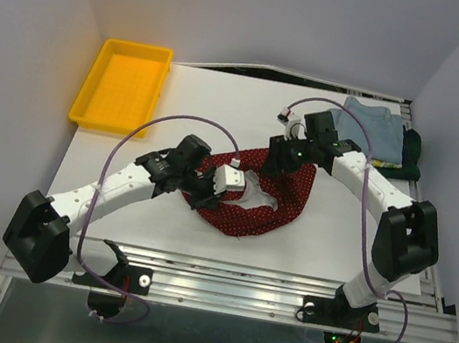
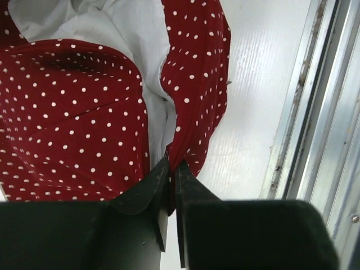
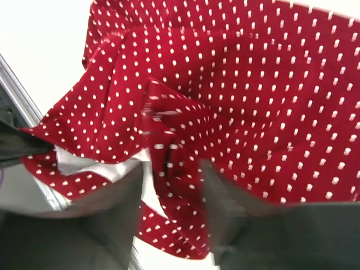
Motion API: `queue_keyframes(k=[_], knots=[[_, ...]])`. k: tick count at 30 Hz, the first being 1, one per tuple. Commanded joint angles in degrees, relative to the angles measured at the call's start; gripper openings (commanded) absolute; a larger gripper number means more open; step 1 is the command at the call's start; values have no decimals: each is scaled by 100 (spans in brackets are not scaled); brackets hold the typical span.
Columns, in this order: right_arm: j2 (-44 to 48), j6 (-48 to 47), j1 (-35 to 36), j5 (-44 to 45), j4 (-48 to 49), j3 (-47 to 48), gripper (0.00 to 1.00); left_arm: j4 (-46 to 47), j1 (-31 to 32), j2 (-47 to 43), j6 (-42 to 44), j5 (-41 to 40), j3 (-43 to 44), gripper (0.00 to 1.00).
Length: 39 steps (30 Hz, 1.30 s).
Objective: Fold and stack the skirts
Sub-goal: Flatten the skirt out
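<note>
The dark red skirt with white dots [image 1: 270, 204] lies crumpled mid-table, its white lining showing. My left gripper [image 1: 209, 187] is at the skirt's left side. In the left wrist view it [image 2: 171, 164] is shut on a thin edge of the red skirt [image 2: 73, 112]. My right gripper [image 1: 278, 158] is over the skirt's far edge. In the blurred right wrist view it [image 3: 171, 194] has its fingers apart, with a bunch of the red cloth [image 3: 236, 84] between them. Folded skirts are stacked at the back right, with the light blue one [image 1: 369, 128] on top and the dark green one [image 1: 412, 155] at the side.
A yellow plastic tray [image 1: 123, 86] stands at the back left. The metal rail of the table's near edge [image 1: 238, 275] runs just below the skirt and also shows in the left wrist view [image 2: 306, 112].
</note>
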<state>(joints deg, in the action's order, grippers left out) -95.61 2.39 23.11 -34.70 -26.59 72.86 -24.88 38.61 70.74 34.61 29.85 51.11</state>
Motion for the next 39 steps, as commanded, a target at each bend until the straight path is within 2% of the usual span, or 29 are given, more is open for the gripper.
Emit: queue_keyframes(k=[1,2,5,9,14,18,21,26,30,39], knots=[[183,-378,27,453,-364,448,60,89,24,2,-376,162,144,34],[392,-415,-26,542,-417,492,68,37,15,-77,-393,205,179,40],[657,-599,-210,657,-794,650,69,-69,-2,-253,-437,241,346,45],[1053,-837,-395,578,-1427,546,62,-140,-47,-333,-788,13,742,49],[1483,-732,-395,359,-1753,-515,47,289,-46,-88,-1472,-232,822,55],[1545,-495,-395,104,-1491,-1334,42,774,50,298,-1773,-497,734,54],[1799,-257,-395,59,-763,-1940,40,950,261,597,-1704,-786,751,50],[1959,199,-395,253,-93,-2478,46,872,647,1029,-1317,-1514,909,51],[1801,270,-395,192,110,-2557,47,801,911,1346,-1132,-1798,1006,53],[1204,428,-395,315,382,-2505,42,933,920,1469,-1141,-1860,1041,54]])
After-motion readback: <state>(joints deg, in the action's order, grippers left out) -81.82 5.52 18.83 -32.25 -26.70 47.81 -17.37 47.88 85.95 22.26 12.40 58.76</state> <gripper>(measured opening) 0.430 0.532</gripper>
